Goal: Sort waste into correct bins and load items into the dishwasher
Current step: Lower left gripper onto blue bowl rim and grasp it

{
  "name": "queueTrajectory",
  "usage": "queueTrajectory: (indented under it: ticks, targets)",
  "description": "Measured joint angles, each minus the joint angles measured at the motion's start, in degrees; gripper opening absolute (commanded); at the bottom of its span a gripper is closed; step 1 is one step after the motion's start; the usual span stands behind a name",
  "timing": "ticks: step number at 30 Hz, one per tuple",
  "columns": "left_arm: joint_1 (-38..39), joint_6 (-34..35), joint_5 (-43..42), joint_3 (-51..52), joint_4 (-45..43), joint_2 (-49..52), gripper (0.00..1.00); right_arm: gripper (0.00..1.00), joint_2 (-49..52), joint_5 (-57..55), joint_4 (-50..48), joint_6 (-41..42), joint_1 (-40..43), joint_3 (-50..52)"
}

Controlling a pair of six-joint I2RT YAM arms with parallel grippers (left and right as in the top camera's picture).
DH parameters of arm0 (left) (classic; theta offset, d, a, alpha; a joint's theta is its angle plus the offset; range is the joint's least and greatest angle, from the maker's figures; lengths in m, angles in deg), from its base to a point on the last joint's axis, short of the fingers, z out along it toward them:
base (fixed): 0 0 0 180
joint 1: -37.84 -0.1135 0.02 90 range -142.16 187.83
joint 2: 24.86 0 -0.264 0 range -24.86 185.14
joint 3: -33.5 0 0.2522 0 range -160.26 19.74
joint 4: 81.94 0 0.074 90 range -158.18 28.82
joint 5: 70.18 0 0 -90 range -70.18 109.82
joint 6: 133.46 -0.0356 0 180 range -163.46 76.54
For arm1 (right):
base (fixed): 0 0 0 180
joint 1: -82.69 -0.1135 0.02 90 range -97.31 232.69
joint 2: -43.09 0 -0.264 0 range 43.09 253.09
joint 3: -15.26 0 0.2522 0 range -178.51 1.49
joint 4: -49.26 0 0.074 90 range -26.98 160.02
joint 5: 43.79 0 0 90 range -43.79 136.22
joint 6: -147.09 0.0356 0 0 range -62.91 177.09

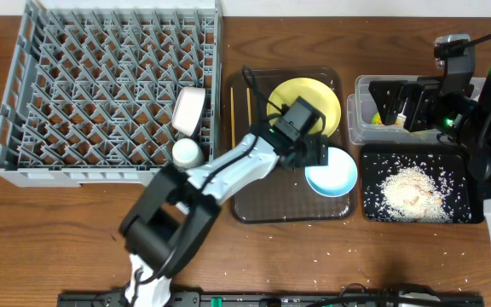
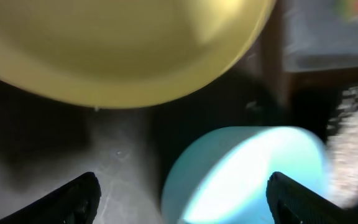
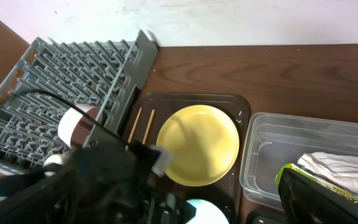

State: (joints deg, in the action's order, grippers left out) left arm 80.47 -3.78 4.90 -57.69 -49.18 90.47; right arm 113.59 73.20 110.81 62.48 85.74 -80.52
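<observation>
My left gripper (image 1: 315, 155) is open and low over the dark brown serving tray (image 1: 262, 200). In the left wrist view its fingers (image 2: 185, 199) straddle the near rim of the light blue bowl (image 2: 247, 174), (image 1: 331, 172), not touching it. The yellow plate (image 1: 305, 101) lies just beyond. Two chopsticks (image 1: 232, 107) lie at the tray's left. The white bowl (image 1: 188, 109) and pale cup (image 1: 186, 152) sit in the grey dish rack (image 1: 83, 85). My right gripper (image 1: 396, 109) is open above the clear tub (image 3: 272, 155), which holds the white paper (image 3: 337, 168) and green packet (image 3: 291, 177).
The black tray (image 1: 373, 205) in front of the tub holds a heap of rice (image 1: 412, 188). Loose rice grains (image 1: 314, 286) lie scattered in the tray around the heap. The left arm reaches diagonally across the table from the front.
</observation>
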Motion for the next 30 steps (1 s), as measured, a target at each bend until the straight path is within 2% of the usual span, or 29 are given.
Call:
queueTrajectory:
  ticks: [3, 5, 9, 11, 18, 27, 30]
  targets:
    - [0.13, 0.92, -0.22, 0.04, -0.33, 1.84, 0.86, 0.99, 0.0, 0.0, 0.0, 0.0, 0.0, 0.0]
    - [0.13, 1.22, -0.2, 0.04, -0.63, 1.68, 0.82, 0.99, 0.0, 0.0, 0.02, 0.0, 0.0, 0.0]
    - [0.15, 1.75, -0.2, 0.04, -0.55, 1.7, 0.63, 0.99, 0.0, 0.0, 0.0, 0.0, 0.0, 0.0]
    - [0.17, 2.19, -0.22, 0.04, -0.39, 1.68, 0.47, 0.99, 0.0, -0.02, 0.0, 0.0, 0.0, 0.0]
    - [0.15, 2.14, -0.24, 0.04, 0.07, 1.68, 0.09, 0.99, 0.0, 0.0, 0.0, 0.0, 0.0, 0.0]
    - [-4.13, 2.32, -2.38, 0.07, 8.02, 1.46, 0.08, 0.99, 0.0, 0.0, 0.0, 0.0, 0.0, 0.0]
    - [-6.12, 2.32, -2.56, 0.07, 11.02, 0.59, 0.12, 0.99, 0.0, 0.0, 0.02, 0.0, 0.0, 0.0]
